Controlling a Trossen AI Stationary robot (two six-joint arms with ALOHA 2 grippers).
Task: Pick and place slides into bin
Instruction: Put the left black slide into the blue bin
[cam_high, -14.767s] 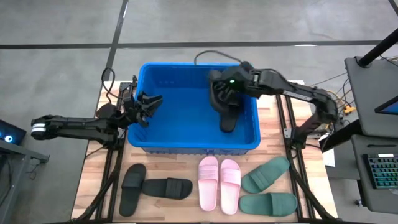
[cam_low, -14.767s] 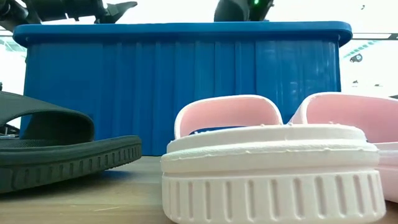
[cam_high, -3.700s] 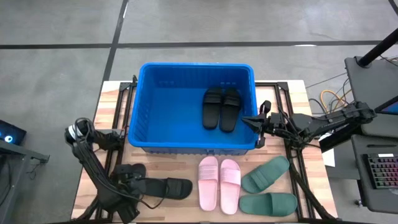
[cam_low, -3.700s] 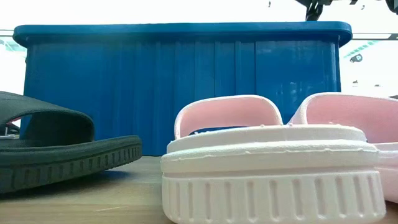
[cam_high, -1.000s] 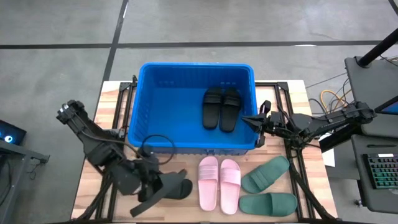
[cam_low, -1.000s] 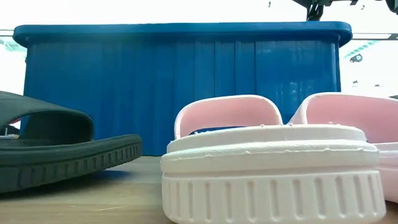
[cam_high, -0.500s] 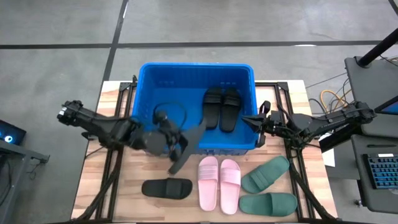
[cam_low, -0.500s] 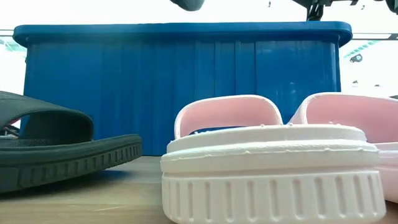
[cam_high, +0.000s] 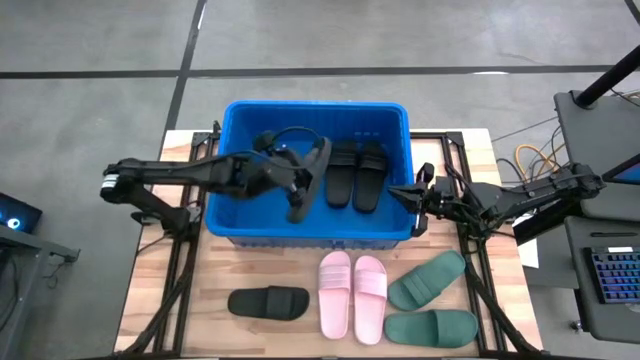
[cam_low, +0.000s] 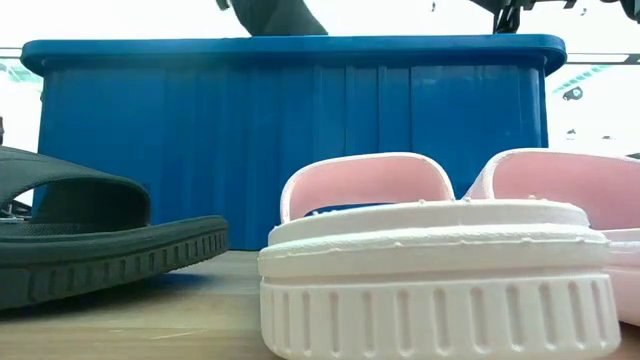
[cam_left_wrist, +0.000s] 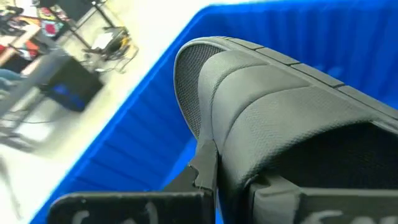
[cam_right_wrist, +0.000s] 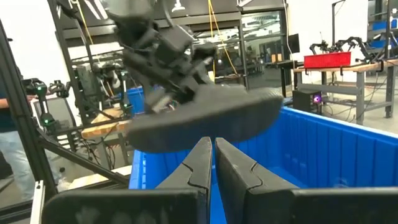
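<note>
You have the table (cam_high: 150, 285) under everything, bare wood showing at its 7 o'clock corner; the blue bin (cam_high: 240, 232) takes up the far half, from about 10 o'clock round to 2 o'clock of the table's middle. Your left arm (cam_high: 170, 172) reaches in from 9 o'clock, over the bin's left rim; your right arm (cam_high: 520, 198) waits at 3 o'clock, outside the bin's right wall.

Inside the bin, a pair of black slides (cam_high: 356, 172) lies flat side by side toward 3 o'clock of the bin's centre. The left gripper (cam_high: 296, 170) hangs over the bin's middle with its fingers pinching a third black slide (cam_high: 308, 178) – held tilted on edge above the bin floor, just beside the resting pair; the left wrist view shows its strap (cam_left_wrist: 273, 106) close up against the blue wall.

The right gripper (cam_high: 397, 193) sits at the bin's right rim, fingers pressed together on nothing.

In front of the bin: a pink pair (cam_high: 351, 295) at 6 o'clock; two green slides (cam_high: 430, 303) at 5 o'clock, one angled above the other; a single black slide (cam_high: 267, 301) lying crosswise at 7 o'clock – well apart from the grippers.
</note>
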